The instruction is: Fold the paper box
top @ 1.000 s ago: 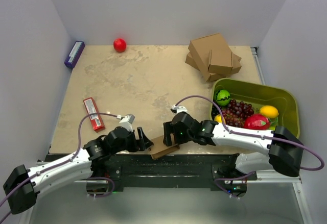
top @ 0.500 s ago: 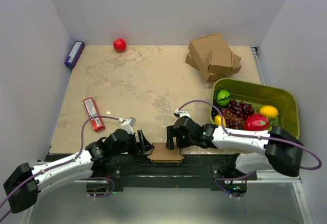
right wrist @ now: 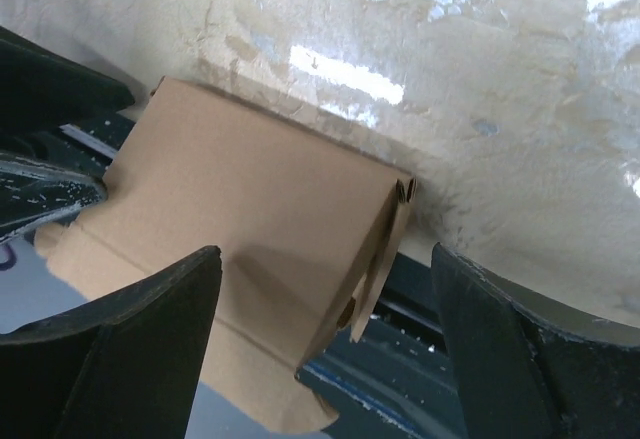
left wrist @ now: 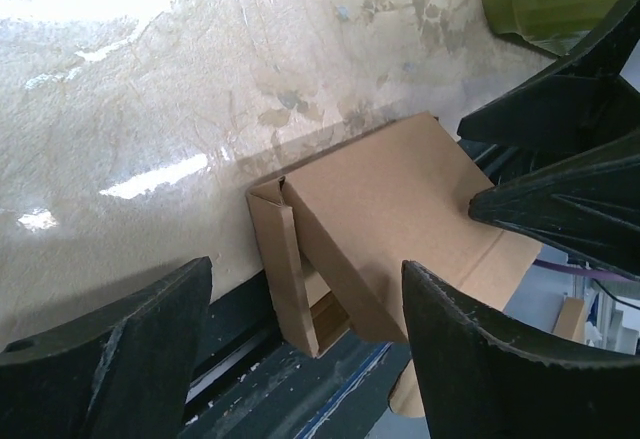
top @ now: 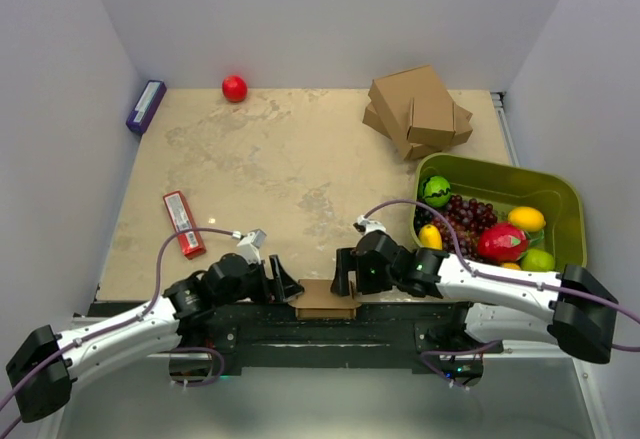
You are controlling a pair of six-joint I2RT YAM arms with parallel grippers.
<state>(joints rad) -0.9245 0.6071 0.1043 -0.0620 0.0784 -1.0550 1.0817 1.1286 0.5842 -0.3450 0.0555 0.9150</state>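
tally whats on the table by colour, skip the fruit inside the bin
red: 2, ball and flat packet
brown: 2, paper box and stack of cardboard boxes, the stack counted as one
purple: 1, small box
green: 1, bin
total: 6

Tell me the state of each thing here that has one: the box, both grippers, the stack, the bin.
paper box: partly folded, end flaps up, overhanging the near edge of the table.
left gripper: open, astride the box's left end.
right gripper: open, astride its right end.
stack of cardboard boxes: closed, piled unevenly.
green bin: holding fruit.
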